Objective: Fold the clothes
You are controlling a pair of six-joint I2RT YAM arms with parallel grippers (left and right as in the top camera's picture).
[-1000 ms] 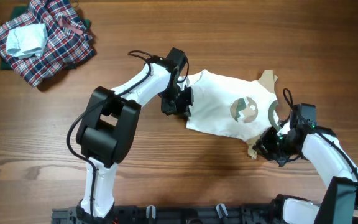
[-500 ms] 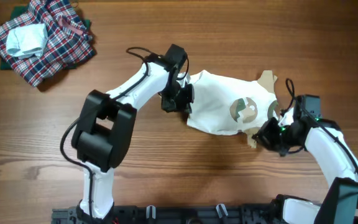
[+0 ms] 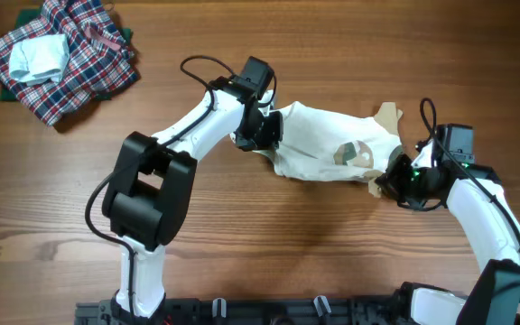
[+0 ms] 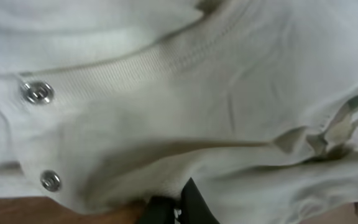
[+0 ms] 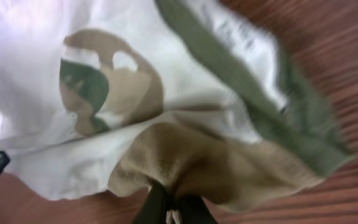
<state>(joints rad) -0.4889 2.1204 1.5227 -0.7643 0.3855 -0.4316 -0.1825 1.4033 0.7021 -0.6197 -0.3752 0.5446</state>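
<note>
The clothes are one small white garment with tan sleeves and a round green-tan print, lying mid-table. My left gripper is shut on the garment's left edge near the snap buttons; white cloth fills the left wrist view. My right gripper is shut on the tan lower right corner, and the print shows above it in the right wrist view. The front edge of the garment is lifted and drawn towards the back.
A red-blue-white plaid heap with a pale blue-white folded piece on it lies at the back left. Bare wooden table lies in front of the garment. A tan sleeve sticks out at the back right.
Both grippers have moved towards the back of the table with the garment's front edge, so the cloth looks narrower and the print is partly covered.
</note>
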